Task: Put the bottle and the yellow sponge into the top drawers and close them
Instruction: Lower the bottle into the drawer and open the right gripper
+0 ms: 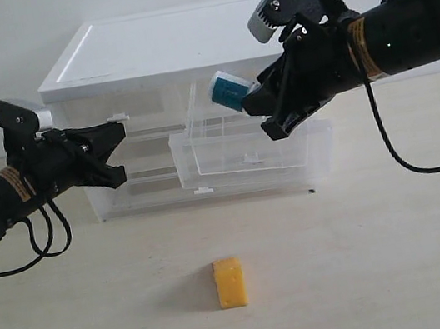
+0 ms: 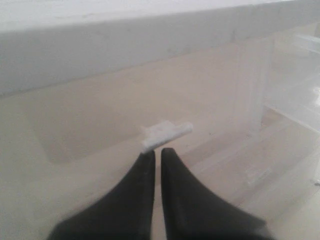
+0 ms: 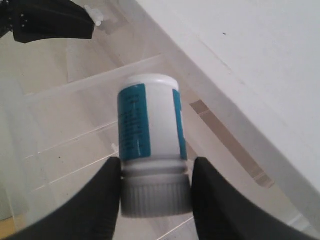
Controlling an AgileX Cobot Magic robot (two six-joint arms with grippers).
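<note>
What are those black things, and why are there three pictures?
They are two robot arms, each ending in a hand. The wide picture comes from a camera facing the table. The other two come from cameras on the arms' wrists. The right hand is holding a teal-and-white bottle over a pulled-out clear drawer of a white-topped cabinet. The left hand, closed, points at another drawer's small white handle. A yellow sponge lies on the table.
</note>
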